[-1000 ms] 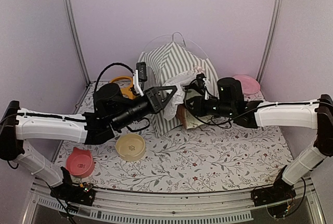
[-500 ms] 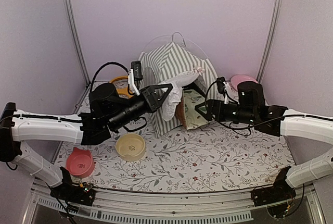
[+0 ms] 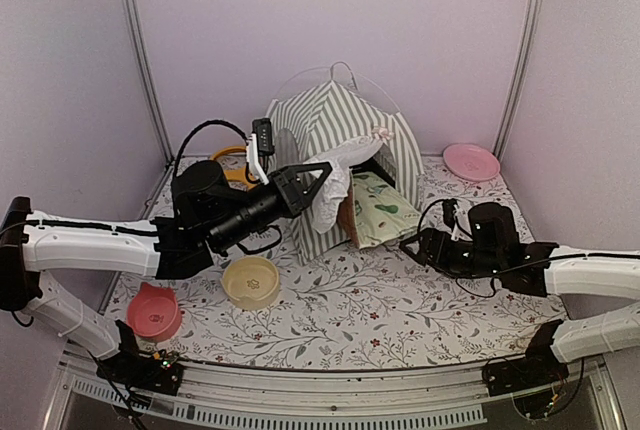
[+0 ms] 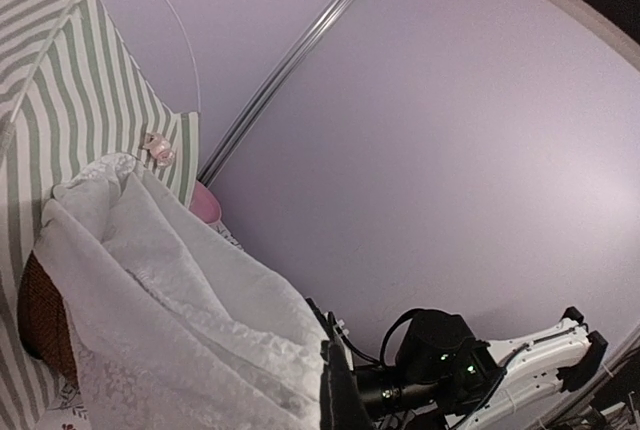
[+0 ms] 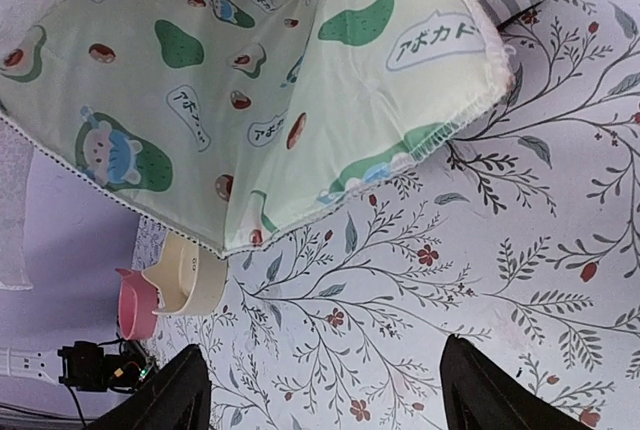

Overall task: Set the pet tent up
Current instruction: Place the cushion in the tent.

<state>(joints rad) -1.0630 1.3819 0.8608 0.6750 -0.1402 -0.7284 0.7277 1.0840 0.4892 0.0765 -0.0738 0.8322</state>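
**Top view with both wrist views.** The pet tent (image 3: pixel 345 115) stands upright at the back centre of the desk (image 3: pixel 400 310). Its striped panels face you, and thin white poles arch above its peak.

- **Left pincer:** Your left pincer (image 3: pixel 325 178) is level with the tent's doorway and clamped on the lace door flap (image 3: pixel 345 157), which hangs bunched from it. The left wrist view shows the same white lace draped against a dark finger (image 4: pixel 338 400).
- **Mat:** A printed mat (image 5: pixel 250 100) lies in the doorway, its front edge projecting onto the desk.
- **Right pincer:** Your right pincer (image 5: pixel 325 390) hovers low over the floral desk cover just in front of the mat, its fingers spread wide and holding nothing.
- **Other items:** A cream bowl (image 3: pixel 250 281) and a pink bowl (image 3: pixel 154 312) sit near the left arm. A pink plate (image 3: pixel 471 161) lies to the right of the tent.
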